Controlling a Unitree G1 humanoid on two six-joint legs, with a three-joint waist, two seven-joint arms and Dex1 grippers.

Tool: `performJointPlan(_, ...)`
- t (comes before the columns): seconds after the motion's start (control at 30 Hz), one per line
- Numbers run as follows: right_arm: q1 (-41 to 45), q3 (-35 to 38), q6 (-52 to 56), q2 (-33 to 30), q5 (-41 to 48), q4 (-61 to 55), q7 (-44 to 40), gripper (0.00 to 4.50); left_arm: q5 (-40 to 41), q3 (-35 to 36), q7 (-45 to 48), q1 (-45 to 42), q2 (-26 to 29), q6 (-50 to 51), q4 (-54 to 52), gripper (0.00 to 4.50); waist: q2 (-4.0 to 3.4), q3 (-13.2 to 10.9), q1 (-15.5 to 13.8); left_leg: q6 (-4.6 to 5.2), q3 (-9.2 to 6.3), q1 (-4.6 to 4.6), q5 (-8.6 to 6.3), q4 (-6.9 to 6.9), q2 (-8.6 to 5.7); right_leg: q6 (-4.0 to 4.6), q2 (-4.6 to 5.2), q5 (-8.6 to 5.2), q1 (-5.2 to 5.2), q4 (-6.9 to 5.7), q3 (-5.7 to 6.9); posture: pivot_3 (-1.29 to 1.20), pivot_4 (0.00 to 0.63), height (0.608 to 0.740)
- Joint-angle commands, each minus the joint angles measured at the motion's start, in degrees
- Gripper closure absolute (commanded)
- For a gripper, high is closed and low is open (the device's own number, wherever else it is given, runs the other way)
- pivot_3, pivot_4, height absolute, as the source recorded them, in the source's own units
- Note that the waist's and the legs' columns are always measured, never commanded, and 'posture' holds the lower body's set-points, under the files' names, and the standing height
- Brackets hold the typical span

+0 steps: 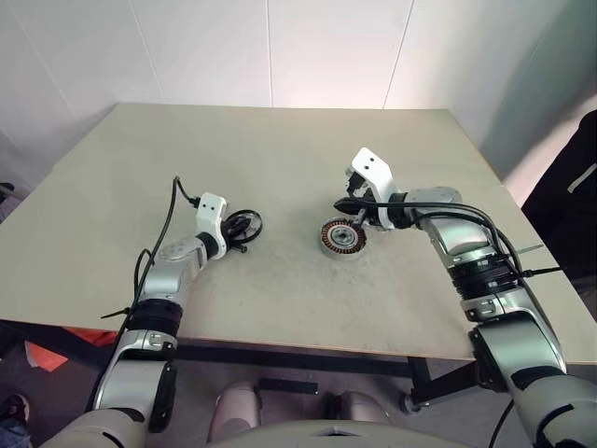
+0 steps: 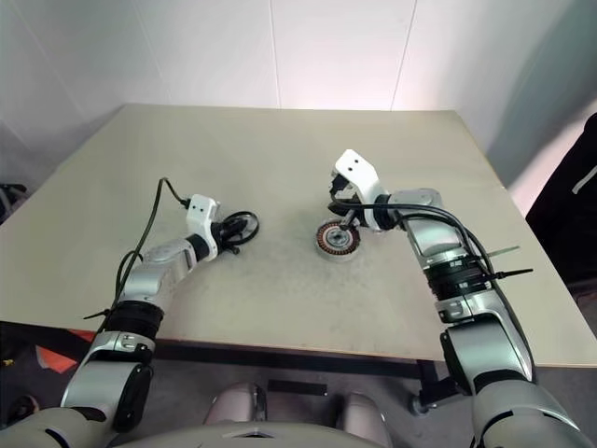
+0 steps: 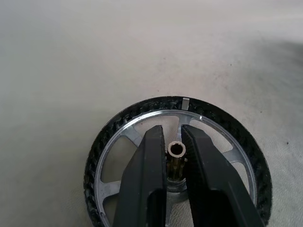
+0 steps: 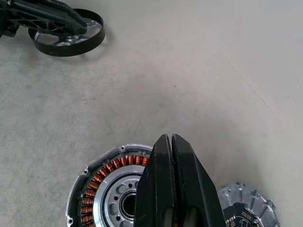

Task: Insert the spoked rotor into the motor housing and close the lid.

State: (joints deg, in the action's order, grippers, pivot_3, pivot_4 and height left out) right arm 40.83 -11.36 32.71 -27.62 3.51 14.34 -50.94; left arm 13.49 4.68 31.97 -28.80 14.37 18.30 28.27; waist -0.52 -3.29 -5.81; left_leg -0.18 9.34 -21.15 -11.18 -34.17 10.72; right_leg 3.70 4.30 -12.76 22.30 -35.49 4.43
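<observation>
A beige table [image 1: 280,149] stands against white walls. The left hand [image 3: 174,142] has its two fingers nearly closed around the brass hub shaft of the spoked rotor [image 3: 227,127], which lies flat beneath it. To the right, the right hand [image 4: 171,139], fingers pressed together and empty, hovers above the motor housing [image 4: 102,177], with the lid [image 4: 246,205] just beside its fingers.
</observation>
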Motion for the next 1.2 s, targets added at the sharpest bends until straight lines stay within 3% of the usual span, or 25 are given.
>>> performJointPlan(0.03,0.0,2.7,-0.4,0.3,1.8,-2.7,1.2,4.50,3.7,2.4,0.2,-1.7,-0.8,2.5,-2.9,3.90,0.00,0.0,0.0,0.00,0.00,0.00,0.00,0.00,0.00,0.00,0.00,0.00,0.00,0.00,0.00,0.00,0.000,0.740)
performJointPlan(0.23,-1.6,7.0,0.6,1.3,4.6,-3.5,4.2,4.50,26.4,18.2,-2.0,-6.1,-5.2,21.5,-4.8,3.90,0.14,-0.1,-0.1,-0.01,0.01,-0.01,0.01,0.00,0.00,0.01,0.00,0.00,0.02,-0.03,0.00,0.00,0.000,0.740)
performJointPlan(0.33,-3.1,10.1,1.5,2.1,7.1,-4.6,6.1,4.50,44.8,29.6,-4.9,-8.0,-8.7,33.4,-2.5,3.90,0.16,-0.1,-0.1,-0.01,0.02,-0.01,0.00,-0.01,-0.02,0.02,0.00,0.00,0.02,-0.02,0.00,0.00,0.000,0.740)
performJointPlan(0.47,-4.9,16.2,4.5,5.0,14.1,-7.0,7.3,4.50,56.0,38.0,-8.8,-8.2,-11.3,37.6,2.9,3.90,0.18,-0.1,-0.1,0.04,0.06,-0.02,-0.02,0.00,-0.05,0.02,0.01,0.00,0.01,0.04,0.00,0.00,0.000,0.740)
performJointPlan(0.63,-8.7,23.1,5.0,11.5,25.0,-11.1,7.5,4.50,60.2,38.6,-10.8,-6.4,-16.5,39.7,5.1,3.90,0.27,-0.2,-0.4,0.09,0.06,-0.03,-0.04,0.02,-0.05,0.00,0.01,0.00,-0.04,0.20,0.01,0.00,0.000,0.740)
performJointPlan(0.9,-8.6,22.6,2.8,16.1,28.9,-7.4,6.1,4.50,70.4,37.4,-14.5,-11.3,-23.9,40.9,1.1,3.90,0.42,-0.3,-1.3,0.10,0.04,-0.07,-0.06,0.09,-0.05,-0.08,0.01,0.05,-0.15,0.53,0.02,0.00,0.000,0.740)
performJointPlan(1.1,-5.4,24.2,0.7,17.3,29.7,-2.5,9.2,4.50,75.3,34.7,-17.1,-11.4,-26.2,40.6,-0.6,3.90,0.41,-0.3,-1.3,-0.01,0.05,-0.09,0.01,0.27,-0.07,-0.09,0.00,0.06,-0.13,0.66,0.03,0.00,0.000,0.740)
performJointPlan(1.2,-3.5,25.5,-2.5,19.1,29.7,-1.6,11.9,3.86,77.1,33.7,-18.2,-10.7,-26.4,40.2,-0.3,3.95,0.41,-0.3,-1.3,-0.01,0.05,-0.11,0.01,0.28,-0.08,-0.11,0.00,0.07,-0.12,0.67,0.03,0.00,0.000,0.740)
